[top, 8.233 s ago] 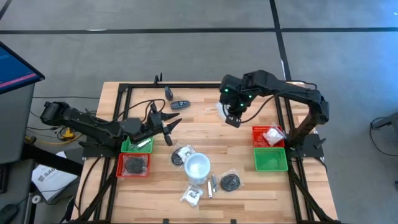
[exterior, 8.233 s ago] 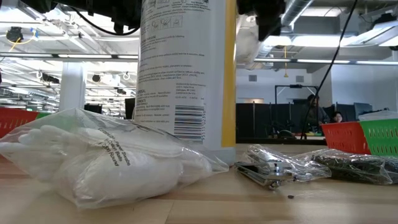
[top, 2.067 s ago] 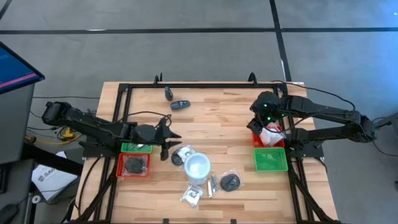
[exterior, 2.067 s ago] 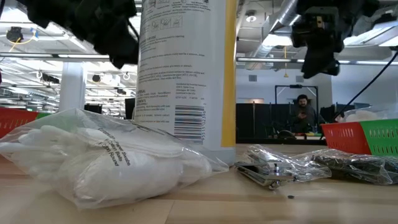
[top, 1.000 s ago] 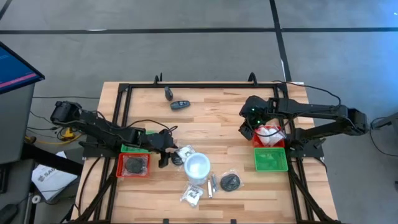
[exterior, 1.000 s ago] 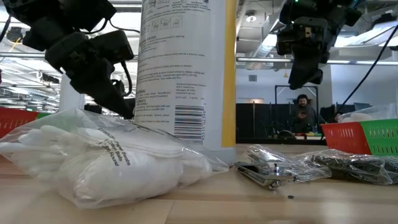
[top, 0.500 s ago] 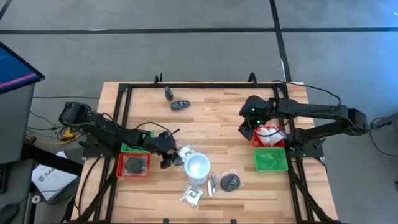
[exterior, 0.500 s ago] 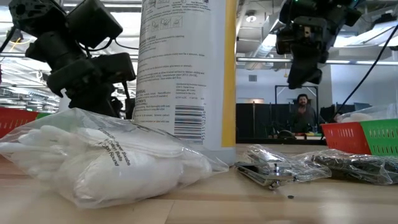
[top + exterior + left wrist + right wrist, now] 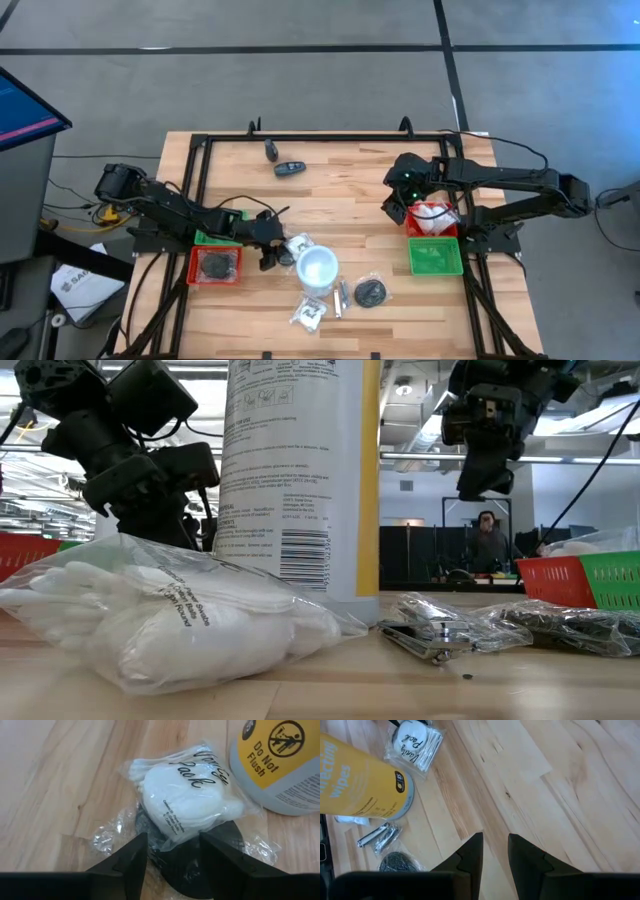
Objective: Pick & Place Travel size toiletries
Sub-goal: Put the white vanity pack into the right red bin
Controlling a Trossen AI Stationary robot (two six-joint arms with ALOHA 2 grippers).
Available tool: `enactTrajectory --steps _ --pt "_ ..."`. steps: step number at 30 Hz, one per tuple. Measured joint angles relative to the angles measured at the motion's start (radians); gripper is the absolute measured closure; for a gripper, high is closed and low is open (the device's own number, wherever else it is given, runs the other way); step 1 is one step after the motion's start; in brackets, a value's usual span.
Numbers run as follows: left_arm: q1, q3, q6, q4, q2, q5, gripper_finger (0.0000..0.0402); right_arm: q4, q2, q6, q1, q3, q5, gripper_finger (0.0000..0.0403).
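A white vanity pack in a clear wrapper [image 9: 185, 802] lies on a wrapped black disc [image 9: 197, 870] beside the white wipes canister [image 9: 318, 268]. My left gripper [image 9: 172, 865] is down at this pair [image 9: 293, 247], open, one finger on each side of the black disc. My right gripper [image 9: 495, 855] hangs above bare wood [image 9: 393, 212] left of the red tray [image 9: 446, 232], narrowly open with nothing between its fingers. Near the front edge lie another white pack [image 9: 310, 313], silvery sticks [image 9: 340, 297] and a wrapped black disc [image 9: 371, 293]. My left gripper comes slanting down from the table's left. Its fingers [image 9: 125, 865] straddle the near end of the wrapped black disc [image 9: 165, 857], which rests on the table under the white pack. The crinkled wrapper reaches up to the fingertips; whether they touch it I cannot tell.
Left side: a green tray [image 9: 212, 238] and a red tray [image 9: 200, 278] holding a black disc. Right side: the red tray holds a white piece, with a green tray [image 9: 435, 257] nearer. Two dark oblong pieces [image 9: 290, 168] lie far back. A black frame [image 9: 300, 137] borders the table.
My left gripper has sunk toward the table, down onto the wrapped pack beside the canister, and has kept still for the last half second. The pack and the canister have stayed in place.
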Motion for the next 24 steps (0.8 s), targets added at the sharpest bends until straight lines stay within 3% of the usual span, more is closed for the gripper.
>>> enactTrajectory --steps 7,14,24 --pt "0.000 0.000 0.000 0.002 0.000 -0.007 0.0282 0.003 0.000 0.000 0.000 0.000 0.000 0.0321" --pt "0.000 0.000 0.000 0.002 0.000 -0.008 0.0387 0.003 0.000 0.000 0.000 0.000 0.000 0.0321" --pt "0.000 0.000 -0.003 0.003 0.000 -0.013 0.0401 0.003 0.000 0.001 0.000 0.000 0.000 0.0321"
